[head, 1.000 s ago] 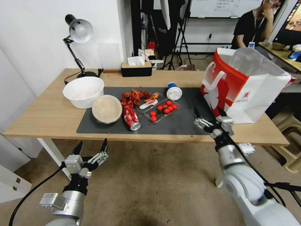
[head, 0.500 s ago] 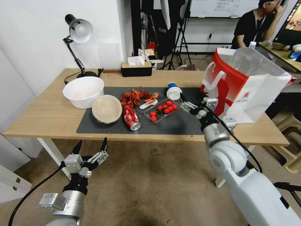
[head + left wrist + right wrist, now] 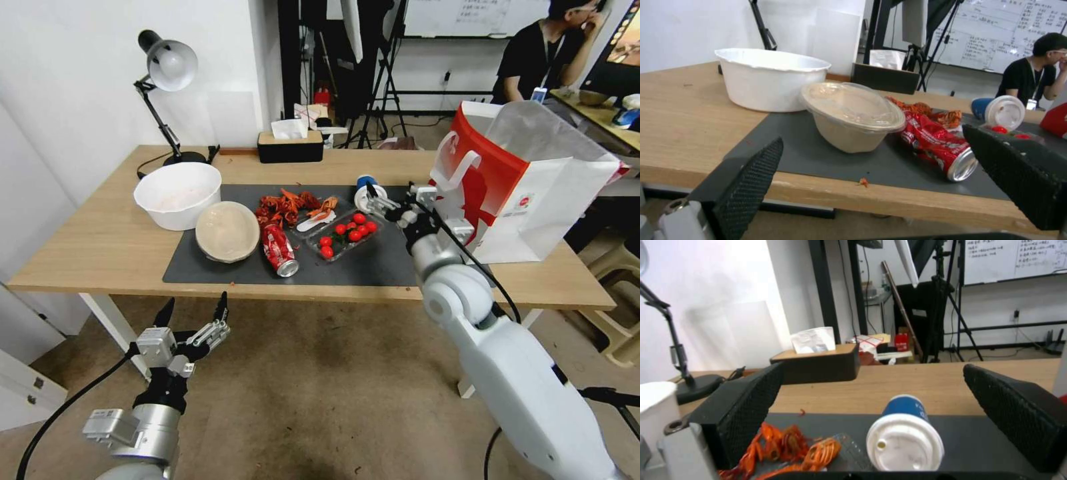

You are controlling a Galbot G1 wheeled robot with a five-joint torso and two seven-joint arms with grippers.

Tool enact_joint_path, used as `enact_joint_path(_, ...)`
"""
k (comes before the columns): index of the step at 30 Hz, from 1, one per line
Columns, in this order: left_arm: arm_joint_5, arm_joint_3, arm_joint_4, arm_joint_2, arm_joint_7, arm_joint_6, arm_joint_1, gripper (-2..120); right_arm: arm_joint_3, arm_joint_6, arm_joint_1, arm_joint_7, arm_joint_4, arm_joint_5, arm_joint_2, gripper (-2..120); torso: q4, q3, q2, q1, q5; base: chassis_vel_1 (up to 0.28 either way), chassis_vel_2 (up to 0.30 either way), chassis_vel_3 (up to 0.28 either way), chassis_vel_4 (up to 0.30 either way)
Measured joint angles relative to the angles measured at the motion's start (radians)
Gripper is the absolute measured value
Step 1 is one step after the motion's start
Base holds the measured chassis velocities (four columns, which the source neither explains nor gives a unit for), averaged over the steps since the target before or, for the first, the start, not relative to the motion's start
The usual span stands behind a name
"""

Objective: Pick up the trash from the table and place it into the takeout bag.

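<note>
The blue-white lidded cup [image 3: 367, 192] lies on its side on the table's [image 3: 100, 247] dark mat, lid toward me. My right gripper [image 3: 377, 200] is open just in front of it. In the right wrist view the cup [image 3: 905, 436] lies low between the spread fingers [image 3: 744, 406], untouched. The red soda can [image 3: 280, 250] lies tipped beside the round beige bowl [image 3: 227, 231]. The takeout bag [image 3: 527, 180] stands open at the table's right. My left gripper [image 3: 197, 301] is held open in front of the table's front edge, facing the bowl [image 3: 853, 116] and can [image 3: 938, 146].
A large white bowl [image 3: 178, 195] stands at the left of the mat. Red crayfish shells [image 3: 287, 203] and a clear tray of cherry tomatoes [image 3: 347, 235] lie mid-mat. A tissue box [image 3: 290, 147] and desk lamp [image 3: 167, 67] stand at the back.
My right gripper has moved from the table's front right edge, forward and left across the mat, up to the lidded cup. The left arm has stayed still.
</note>
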Motion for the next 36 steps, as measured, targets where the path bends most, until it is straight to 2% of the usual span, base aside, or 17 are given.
enact_joint_path(10,0.004,0.002,0.004,-0.004,-0.001,0.003,-0.004,100,-0.097,-0.091,0.209,0.063,-0.181,0.038,0.05,100,0.0001,0.0,0.0,0.0,-0.0001,0.0,0.0,0.0,0.0)
enact_joint_path(28,0.0,0.003,0.017,0.003,-0.001,0.007,-0.015,100,-0.128,-0.174,0.29,0.077,-0.34,0.037,0.108,100,0.0,0.0,0.0,0.0,-0.0001,0.0,0.0,0.0,0.0)
enact_joint_path(36,-0.012,0.003,0.019,0.008,-0.001,0.007,-0.018,100,-0.124,-0.229,0.323,0.02,-0.406,0.018,0.126,100,0.0,0.0,0.0,0.0,-0.0001,0.0,0.0,0.0,0.0)
